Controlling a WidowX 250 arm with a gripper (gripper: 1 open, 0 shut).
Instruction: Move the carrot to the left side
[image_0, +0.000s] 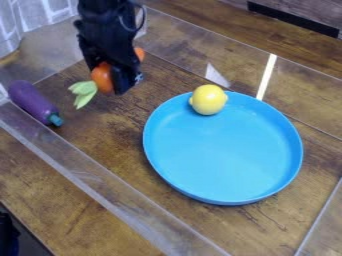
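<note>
**Carrot held in the air, up and to the left of the blue plate**

The black gripper was clamped on the carrot and held it above the wooden table, up and to the left of the blue plate. The fingers were tight on the orange body, so only a part of it was visible between them.

The long axis of the carrot was tilted. The light-green leafy top pointed down and to the left, away from the plate, and it hung free below the gripper. The orange body pointed up and to the right, toward the gripper. The tip of the root poked out past the fingers.

The yellow lemon lay on the far rim of the plate, to the right of the carrot and apart from it. The purple eggplant lay on the table further left of the plate than the carrot, near the leafy top but not touching it.
</note>
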